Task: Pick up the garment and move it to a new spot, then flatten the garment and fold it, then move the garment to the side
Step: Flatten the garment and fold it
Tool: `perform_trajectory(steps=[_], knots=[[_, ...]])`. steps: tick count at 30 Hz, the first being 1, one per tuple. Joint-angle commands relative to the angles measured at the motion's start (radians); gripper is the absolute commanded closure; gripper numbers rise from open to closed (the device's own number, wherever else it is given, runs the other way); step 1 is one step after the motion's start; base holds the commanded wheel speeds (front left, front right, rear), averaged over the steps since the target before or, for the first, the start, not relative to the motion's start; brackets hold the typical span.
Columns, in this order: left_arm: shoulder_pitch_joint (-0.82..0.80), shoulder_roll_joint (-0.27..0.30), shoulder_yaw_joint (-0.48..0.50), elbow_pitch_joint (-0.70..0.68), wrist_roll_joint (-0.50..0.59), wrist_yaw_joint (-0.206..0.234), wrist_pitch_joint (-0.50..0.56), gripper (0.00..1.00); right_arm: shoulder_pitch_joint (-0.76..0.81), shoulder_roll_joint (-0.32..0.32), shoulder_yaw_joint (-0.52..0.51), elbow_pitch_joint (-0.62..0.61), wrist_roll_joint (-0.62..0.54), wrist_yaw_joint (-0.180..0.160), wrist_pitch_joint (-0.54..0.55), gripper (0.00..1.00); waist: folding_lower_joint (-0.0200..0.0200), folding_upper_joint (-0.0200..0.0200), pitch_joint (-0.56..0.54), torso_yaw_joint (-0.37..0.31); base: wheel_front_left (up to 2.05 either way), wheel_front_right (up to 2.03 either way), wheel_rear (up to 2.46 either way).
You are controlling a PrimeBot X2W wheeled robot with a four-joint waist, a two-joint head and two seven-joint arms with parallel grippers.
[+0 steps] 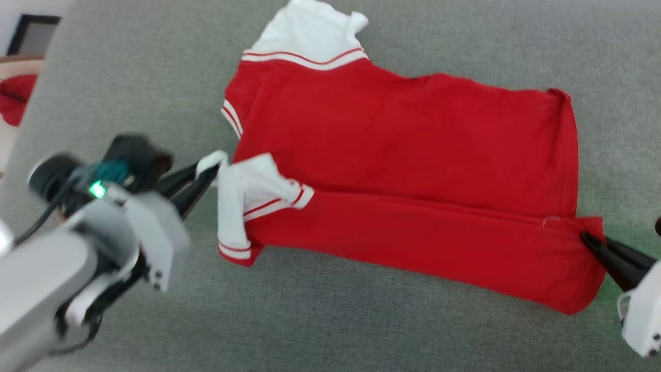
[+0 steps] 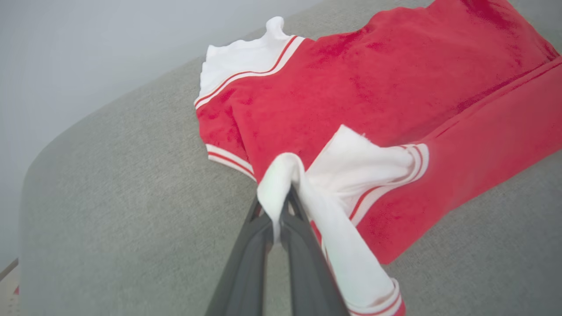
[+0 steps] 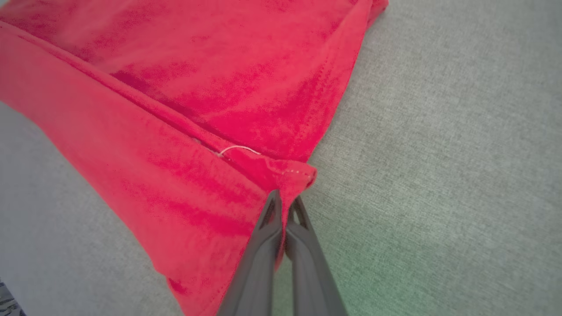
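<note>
Head view — left gripper (image 1: 210, 171) pinches garment (image 1: 403, 150) sleeve, right gripper (image 1: 587, 238) hem.

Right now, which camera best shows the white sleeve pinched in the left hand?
Left wrist view: the white sleeve sits close and central, its edge clamped in the left hand. The head view shows it smaller, blurred, with the whole garment. The right wrist view shows the garment's red hem corner, gripped by the right hand.
</note>
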Motion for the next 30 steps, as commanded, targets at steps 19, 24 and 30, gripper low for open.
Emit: perform_trajectory(steps=[19, 24, 30], knots=[[-0.094, -0.243, -0.025, 0.448, -0.118, -0.238, 0.095, 0.16, -0.208, 0.005, 0.139, 0.172, 0.029, -0.001, 0.024, 0.25, 0.0, -0.0001, 0.059, -0.035, 0.0, 0.0, 0.0], [-0.067, -0.236, -0.022, 0.45, -0.149, -0.231, 0.099, 0.0, -0.199, 0.003, 0.133, 0.163, 0.045, -0.001, 0.039, 0.0, 0.0, -0.0001, 0.021, -0.029, 0.0, 0.0, 0.0], [-0.024, -0.214, -0.009, 0.405, -0.171, -0.2, 0.067, 0.0, -0.172, -0.006, 0.112, 0.134, 0.035, -0.001, 0.035, 0.0, 0.0, -0.0001, -0.038, -0.018, 0.0, 0.0, 0.0]])
